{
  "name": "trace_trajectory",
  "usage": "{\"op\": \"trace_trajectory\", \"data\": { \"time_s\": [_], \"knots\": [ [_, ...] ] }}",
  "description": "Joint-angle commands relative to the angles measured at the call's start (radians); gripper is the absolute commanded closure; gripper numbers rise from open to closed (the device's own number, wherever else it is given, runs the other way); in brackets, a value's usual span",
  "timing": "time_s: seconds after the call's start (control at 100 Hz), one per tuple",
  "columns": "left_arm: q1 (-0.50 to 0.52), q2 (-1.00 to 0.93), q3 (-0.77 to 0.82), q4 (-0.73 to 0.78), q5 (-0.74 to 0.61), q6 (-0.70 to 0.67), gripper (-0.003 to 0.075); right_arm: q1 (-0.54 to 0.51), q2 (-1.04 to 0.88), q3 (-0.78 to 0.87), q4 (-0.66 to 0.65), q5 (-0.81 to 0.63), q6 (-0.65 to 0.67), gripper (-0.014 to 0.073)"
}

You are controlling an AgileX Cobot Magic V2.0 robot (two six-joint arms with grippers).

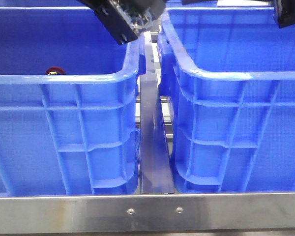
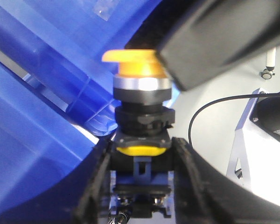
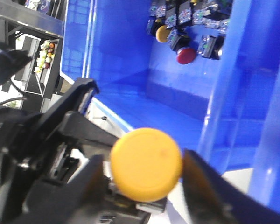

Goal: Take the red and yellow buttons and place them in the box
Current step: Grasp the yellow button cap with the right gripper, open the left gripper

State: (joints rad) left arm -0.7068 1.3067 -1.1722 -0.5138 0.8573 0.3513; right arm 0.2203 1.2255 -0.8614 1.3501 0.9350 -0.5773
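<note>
In the left wrist view my left gripper (image 2: 142,147) is shut on the black body of the yellow button (image 2: 139,63), whose cap points away from the wrist. In the right wrist view the same yellow button (image 3: 146,164) faces the camera between the fingers of my right gripper (image 3: 144,171). Those fingers touch the cap on either side, so this gripper is closed on it. A dark red button (image 3: 185,55) lies with other buttons in a blue box (image 3: 130,70). In the front view a red button (image 1: 52,72) shows inside the left box (image 1: 64,78), with my left gripper (image 1: 130,24) above its rim.
Two blue crates stand side by side, the second crate (image 1: 236,76) on the right, with a dark metal rail (image 1: 152,132) between them. A steel frame bar (image 1: 147,210) runs along the front. Part of my right arm (image 1: 287,12) hangs at the top right.
</note>
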Motion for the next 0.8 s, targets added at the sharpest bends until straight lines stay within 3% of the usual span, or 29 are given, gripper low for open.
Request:
{"op": "trace_trajectory", "data": {
  "time_s": [0.0, 0.11, 0.32, 0.39, 0.52, 0.6, 0.79],
  "knots": [
    [-0.010, -0.025, -0.025, -0.041, -0.038, 0.000, 0.0680, 0.000, -0.019, -0.033, 0.071, 0.026, -0.012, 0.0325],
    [-0.010, -0.025, -0.025, -0.041, -0.036, 0.000, 0.0680, 0.000, -0.019, -0.033, 0.072, 0.026, -0.012, 0.0395],
    [-0.010, -0.025, -0.025, -0.039, -0.034, 0.000, 0.0658, 0.000, -0.019, -0.033, 0.072, 0.027, -0.012, 0.0393],
    [-0.010, -0.025, -0.025, -0.039, -0.034, 0.000, 0.0586, 0.000, -0.019, -0.033, 0.072, 0.028, -0.012, 0.0393],
    [-0.010, -0.025, -0.025, -0.036, -0.033, 0.002, 0.0319, 0.000, -0.019, -0.033, 0.072, 0.028, -0.012, 0.0393],
    [-0.010, -0.025, -0.025, -0.036, -0.033, 0.002, 0.0212, 0.000, -0.019, -0.033, 0.072, 0.028, -0.012, 0.0393],
    [-0.010, -0.025, -0.025, -0.036, -0.031, 0.002, 0.0195, 0.000, -0.019, -0.033, 0.079, 0.016, -0.012, 0.0393]
  ]
}}
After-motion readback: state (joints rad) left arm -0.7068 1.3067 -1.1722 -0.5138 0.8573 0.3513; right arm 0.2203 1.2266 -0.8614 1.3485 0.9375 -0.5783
